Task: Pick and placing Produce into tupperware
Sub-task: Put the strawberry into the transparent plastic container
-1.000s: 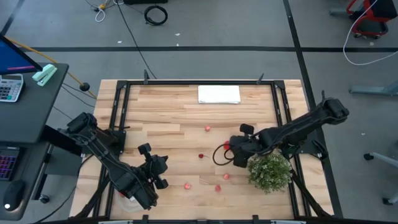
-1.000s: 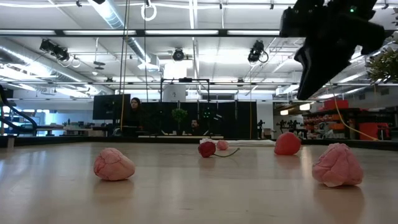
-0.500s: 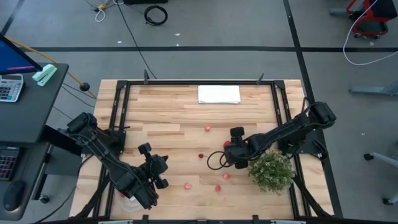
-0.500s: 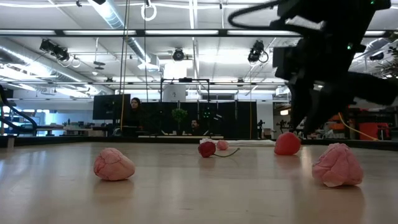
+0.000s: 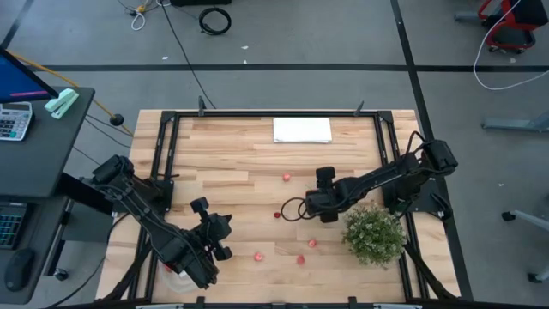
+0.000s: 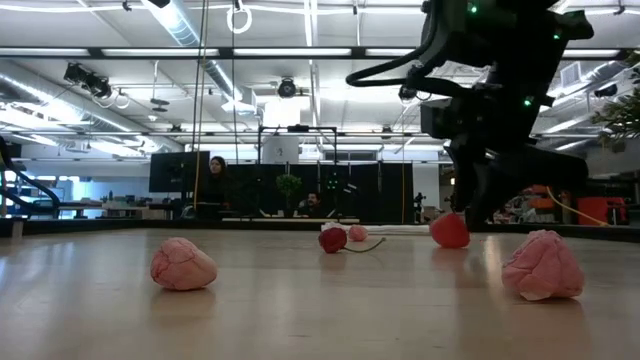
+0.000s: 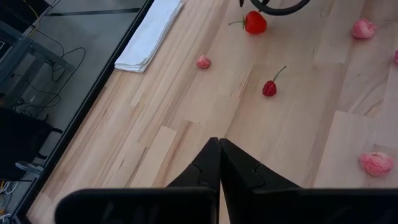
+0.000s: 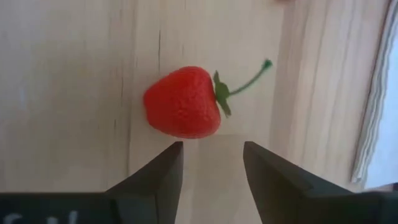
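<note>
The surface (image 5: 232, 163) is a wood top inside a black frame, with a bushy plant (image 5: 374, 236) at its near right and a white sheet (image 5: 302, 130) at the far edge. The left gripper (image 5: 221, 238) waits near left, fingers together; the tupperware (image 5: 174, 273) sits mostly hidden under that arm. The right gripper (image 8: 211, 163) hovers mid-surface just over the strawberry (image 8: 183, 102), fingers apart. To grasp well it should probably centre on the berry's body, clear of the stem. The plant crowds the right arm; open room lies leftward, past scattered pink pieces (image 6: 183, 265).
</note>
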You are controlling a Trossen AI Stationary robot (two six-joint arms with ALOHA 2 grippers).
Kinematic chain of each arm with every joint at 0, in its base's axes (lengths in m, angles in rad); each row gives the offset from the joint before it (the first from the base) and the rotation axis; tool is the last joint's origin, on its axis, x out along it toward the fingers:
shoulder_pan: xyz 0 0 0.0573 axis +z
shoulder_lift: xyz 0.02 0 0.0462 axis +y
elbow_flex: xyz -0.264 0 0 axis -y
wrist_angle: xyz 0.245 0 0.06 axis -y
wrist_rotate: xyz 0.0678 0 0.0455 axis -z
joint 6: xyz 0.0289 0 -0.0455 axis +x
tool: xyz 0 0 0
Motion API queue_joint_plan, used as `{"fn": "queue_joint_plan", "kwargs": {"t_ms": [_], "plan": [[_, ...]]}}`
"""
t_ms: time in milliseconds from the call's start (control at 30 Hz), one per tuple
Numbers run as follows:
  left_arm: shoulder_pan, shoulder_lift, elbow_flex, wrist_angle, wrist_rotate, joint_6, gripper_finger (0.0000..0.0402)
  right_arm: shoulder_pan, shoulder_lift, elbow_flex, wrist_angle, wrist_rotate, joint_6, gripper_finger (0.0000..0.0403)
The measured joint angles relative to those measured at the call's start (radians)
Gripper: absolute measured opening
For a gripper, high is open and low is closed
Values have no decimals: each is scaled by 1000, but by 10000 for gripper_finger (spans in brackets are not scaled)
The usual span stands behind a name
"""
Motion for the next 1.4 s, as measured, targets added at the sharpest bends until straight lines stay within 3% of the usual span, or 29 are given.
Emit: {"fn": "queue_joint_plan", "kwargs": {"t_ms": [233, 467, 733, 967, 1167, 1400], "plan": [[0, 0, 0, 0, 0, 0, 23, -6, 0, 0, 99, -59, 124, 176], [0, 0, 0, 1, 0, 0, 15, -29, 0, 0, 88, -111, 394, 186], [0, 0, 0, 1, 0, 0, 16, -3, 0, 0, 93, -115, 208, 198], [0, 0, 0, 1, 0, 0, 23, 65, 0, 0, 77, -80, -66, 200], [0, 0, 0, 0, 0, 0, 12, 71, 0, 0, 100, -18, -95, 204], [0, 0, 0, 0, 0, 0, 16, 70, -6, 0, 242, 4, -175, 204]]}}
